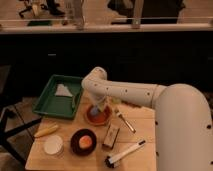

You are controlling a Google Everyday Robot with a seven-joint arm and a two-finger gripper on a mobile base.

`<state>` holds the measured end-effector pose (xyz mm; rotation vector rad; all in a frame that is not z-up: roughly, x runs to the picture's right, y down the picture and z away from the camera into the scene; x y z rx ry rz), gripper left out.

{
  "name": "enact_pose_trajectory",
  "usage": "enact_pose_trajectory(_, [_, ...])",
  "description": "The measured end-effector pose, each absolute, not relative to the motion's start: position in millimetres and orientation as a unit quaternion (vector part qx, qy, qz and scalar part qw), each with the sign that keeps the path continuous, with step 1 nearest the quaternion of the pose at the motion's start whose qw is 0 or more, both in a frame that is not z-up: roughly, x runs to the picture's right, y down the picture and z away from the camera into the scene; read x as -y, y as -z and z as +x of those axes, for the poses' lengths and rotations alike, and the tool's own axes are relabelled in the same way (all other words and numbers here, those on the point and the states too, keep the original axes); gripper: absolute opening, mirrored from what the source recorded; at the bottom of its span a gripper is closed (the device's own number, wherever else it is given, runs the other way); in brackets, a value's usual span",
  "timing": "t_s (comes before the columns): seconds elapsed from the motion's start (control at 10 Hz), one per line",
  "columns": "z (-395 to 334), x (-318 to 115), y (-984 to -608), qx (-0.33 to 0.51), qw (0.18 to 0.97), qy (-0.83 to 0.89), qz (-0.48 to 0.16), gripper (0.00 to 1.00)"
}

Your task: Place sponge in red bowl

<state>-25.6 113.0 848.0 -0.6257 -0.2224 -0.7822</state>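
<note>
Gripper is down over the red bowl near the table's middle, just off the back edge by the green tray, w/ the blue sponge at its tip inside the bowl, prob. for release; can't tell its grip.

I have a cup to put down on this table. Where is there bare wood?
Bare wood shows at the near left corner, in front of the white dish, and along the right edge beyond the fork. The middle is crowded: the gripper hangs over the red bowl with the sponge, close to the dark bowl, tan block and brush.
</note>
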Motion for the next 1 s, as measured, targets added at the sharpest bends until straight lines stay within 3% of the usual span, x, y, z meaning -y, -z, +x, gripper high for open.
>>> enact_pose_trajectory(1.0, [-22.0,-113.1,-843.0,0.154,0.876,0.349,-0.294,0.0])
